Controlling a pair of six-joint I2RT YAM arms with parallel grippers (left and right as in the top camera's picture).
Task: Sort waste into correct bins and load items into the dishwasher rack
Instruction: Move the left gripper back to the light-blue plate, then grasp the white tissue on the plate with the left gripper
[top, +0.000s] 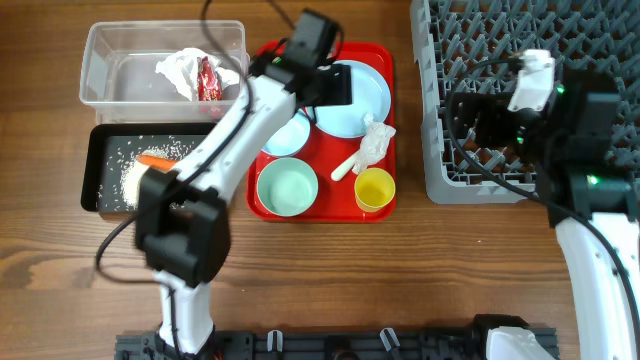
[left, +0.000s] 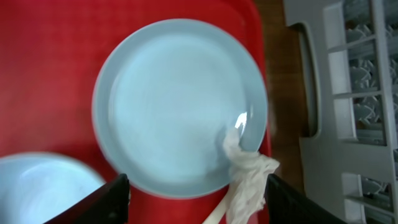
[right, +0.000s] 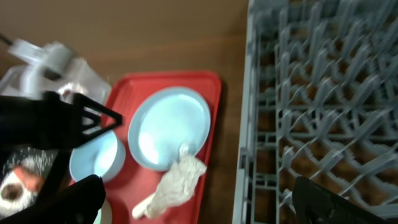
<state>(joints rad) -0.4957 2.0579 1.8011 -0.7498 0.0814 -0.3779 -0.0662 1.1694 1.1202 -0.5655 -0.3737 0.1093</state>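
Observation:
My left gripper (top: 328, 84) (left: 199, 205) hangs open over the pale blue plate (top: 362, 98) (left: 174, 99) on the red tray. A crumpled white napkin (top: 378, 140) (left: 249, 180) lies on the plate's rim and over the white spoon (top: 345, 168), just inside the right finger (left: 289, 202), untouched. The pale blue bowl (top: 290, 135), mint-green bowl (top: 287, 187) and yellow cup (top: 375, 188) also stand on the tray. My right gripper (top: 470, 125) (right: 199, 208) is wide open and empty over the left side of the grey dishwasher rack (top: 480, 60) (right: 323, 93).
The clear tub (top: 110, 60) at back left holds another white napkin (top: 180, 70) and a red wrapper (top: 208, 80). The black tray (top: 100, 185) in front of it holds rice (top: 135, 180) and a carrot piece (top: 155, 160). The red tray (top: 330, 210) lies between bins and rack.

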